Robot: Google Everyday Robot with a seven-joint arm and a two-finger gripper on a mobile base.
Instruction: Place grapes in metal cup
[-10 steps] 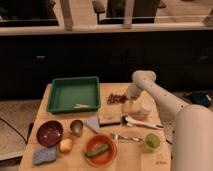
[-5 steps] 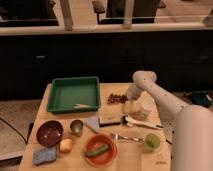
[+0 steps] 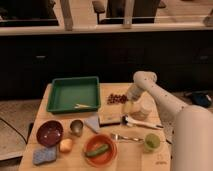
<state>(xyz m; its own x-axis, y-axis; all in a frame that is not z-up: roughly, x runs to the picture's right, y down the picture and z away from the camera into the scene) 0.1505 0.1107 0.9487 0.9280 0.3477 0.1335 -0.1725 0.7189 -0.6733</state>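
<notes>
Dark cabinets are backing the wooden counter (image 3: 131, 161), where we are seeing bare wood along the near right edge. Our gripper (image 3: 129, 106) is hanging right of centre, unmoved since a moment ago, with its fingers spread wide and holding nothing. The grapes (image 3: 117, 98) are lying just beside it at ten o'clock, near the far edge. The metal cup (image 3: 76, 127) is sitting well apart at eight o'clock.
</notes>
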